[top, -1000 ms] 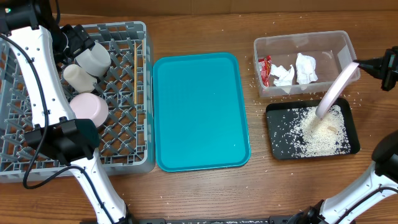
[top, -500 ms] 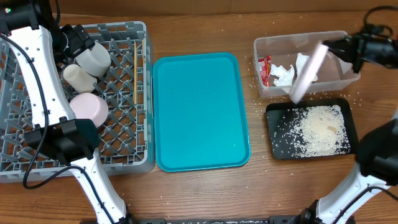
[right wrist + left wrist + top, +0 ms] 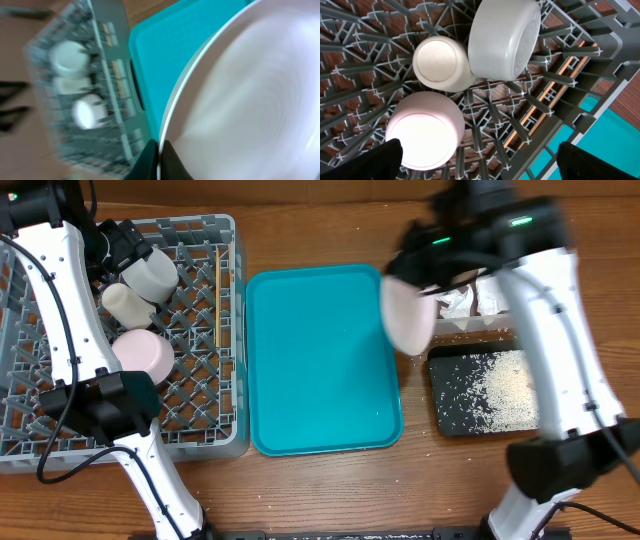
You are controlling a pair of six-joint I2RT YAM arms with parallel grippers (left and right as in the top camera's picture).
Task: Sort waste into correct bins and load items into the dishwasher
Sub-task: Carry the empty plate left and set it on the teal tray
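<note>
My right gripper (image 3: 159, 150) is shut on the rim of the large white plate (image 3: 407, 318), holding it on edge in the air over the right edge of the teal tray (image 3: 320, 370). The plate fills the right half of the right wrist view (image 3: 250, 100). My left gripper (image 3: 480, 162) is open and empty, hovering over the grey dish rack (image 3: 200, 410). In the rack lie two cups (image 3: 150, 273) (image 3: 125, 302), a small bowl (image 3: 145, 352) and the chopsticks (image 3: 217, 295). Rice covers the black tray (image 3: 450, 420). Napkins (image 3: 458, 302) lie in the clear tub (image 3: 470, 328), which my right arm partly hides. The wrapper is hidden.
Stray rice grains dot the wood around the black tray and the tub. My left arm runs down the left side of the rack. My right arm crosses above the tub and the black tray.
My right arm has swung left with the plate, from above the black tray, past the tub, to the teal tray's right edge. The left arm has not moved.
</note>
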